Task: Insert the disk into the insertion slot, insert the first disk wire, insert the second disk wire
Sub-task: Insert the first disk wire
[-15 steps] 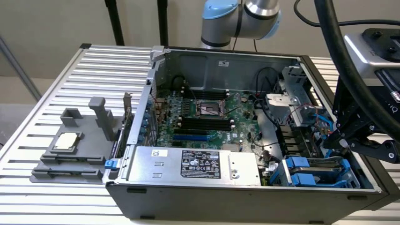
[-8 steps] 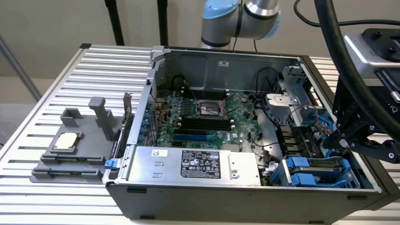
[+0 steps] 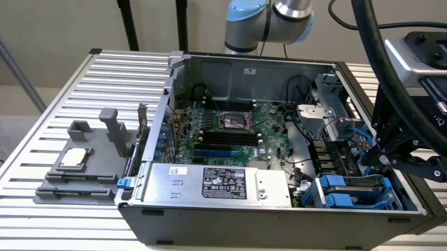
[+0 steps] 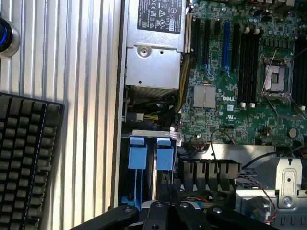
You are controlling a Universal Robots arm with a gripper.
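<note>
Exterior view, silver chip (image 3: 73, 158): sitting on the grey fixture (image 3: 70, 194), nine o'clock of the computer case (image 3: 279, 225).
Silver box (image 3: 223, 183): lying along the case's six o'clock wall.
Insertion slot (image 3: 353, 192): sitting at five o'clock, blue latches showing.
Gripper (image 3: 372, 157): hovering close over the slot, jaws pressing tight together.

Motherboard (image 4: 249, 120): "DELL" is printed in white, ahead of the jaws.
Power supply label (image 4: 160, 14): small print is seen, unreadable.
</note>
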